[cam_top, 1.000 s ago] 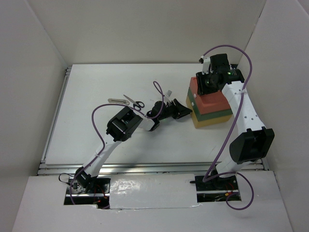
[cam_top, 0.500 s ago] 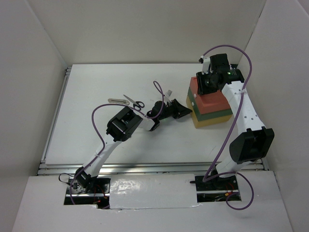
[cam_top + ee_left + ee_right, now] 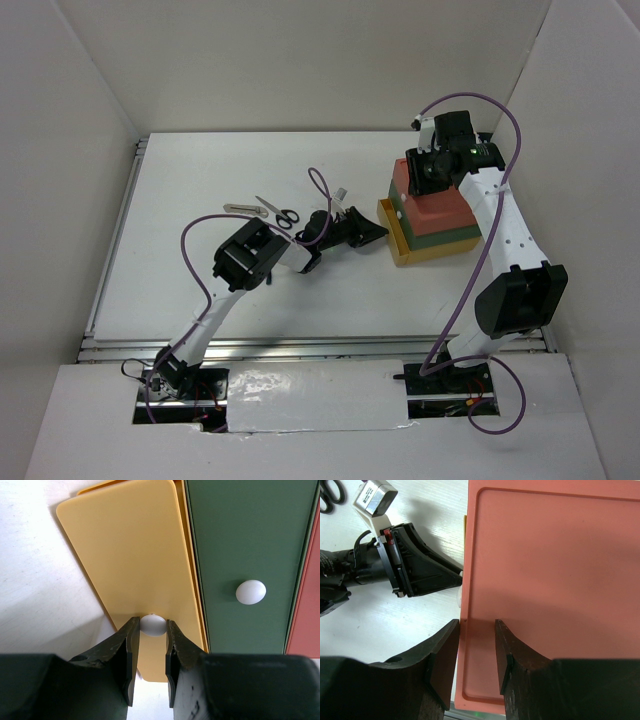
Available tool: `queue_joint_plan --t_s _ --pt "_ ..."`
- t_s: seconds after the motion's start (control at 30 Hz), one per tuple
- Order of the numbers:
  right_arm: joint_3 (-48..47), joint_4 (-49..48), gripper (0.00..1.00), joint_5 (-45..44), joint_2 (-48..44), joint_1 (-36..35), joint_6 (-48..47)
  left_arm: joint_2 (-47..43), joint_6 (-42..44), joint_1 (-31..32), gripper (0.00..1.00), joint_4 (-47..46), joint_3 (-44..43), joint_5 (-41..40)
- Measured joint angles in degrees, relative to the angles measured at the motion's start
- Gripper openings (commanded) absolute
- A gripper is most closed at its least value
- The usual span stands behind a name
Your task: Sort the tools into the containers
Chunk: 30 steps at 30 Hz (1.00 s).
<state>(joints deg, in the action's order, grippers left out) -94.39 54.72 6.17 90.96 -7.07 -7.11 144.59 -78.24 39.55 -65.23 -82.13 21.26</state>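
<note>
Surroundings: small black-handled scissors [image 3: 281, 212] and a short silver metal bar [image 3: 240, 208] lie just beside each other on the white table [image 3: 180, 280]. They are at the far side of the left arm's elbow, well apart from the stack of three shallow drawer-boxes [image 3: 440, 215] on the right. The left arm's wrist and its purple cable loop [image 3: 322, 185] sit between those tools and the stack.

Left gripper [image 3: 152, 621]: its jaws are pinched on the small white knob [image 3: 152, 625] of the yellow bottom drawer [image 3: 125, 555], one finger on each side of it. In the top view this drawer stands out to the left of the stack, with a strip of its interior exposed. The dark green middle drawer [image 3: 250, 535] is flush in the stack, and its own white knob [image 3: 251, 591] is untouched.

Right gripper [image 3: 475, 624]: it is over the red-orange top box [image 3: 550, 570], at that box's left edge. The fingers are parted by a narrow gap with nothing between them. I cannot tell whether the tips press on the lid.

Room: bare table lies in front of the yellow drawer's face and toward the near edge. The stack's right side is near the white enclosure wall [image 3: 590, 150].
</note>
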Motion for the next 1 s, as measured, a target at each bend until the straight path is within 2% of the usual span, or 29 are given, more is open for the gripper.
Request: queue_joint_plan --t_s 0.27,1.0 --pt "-0.2 -0.42 0.41 -0.39 0.44 -0.02 -0.02 -1.57 0.26 -0.72 0.08 0.33 2.01 0.55" --pt "-0.22 -1.18 0.42 -1.29 0.72 -0.02 0.04 -13.99 4.66 -6.45 0.07 4.76 18.23 4.17"
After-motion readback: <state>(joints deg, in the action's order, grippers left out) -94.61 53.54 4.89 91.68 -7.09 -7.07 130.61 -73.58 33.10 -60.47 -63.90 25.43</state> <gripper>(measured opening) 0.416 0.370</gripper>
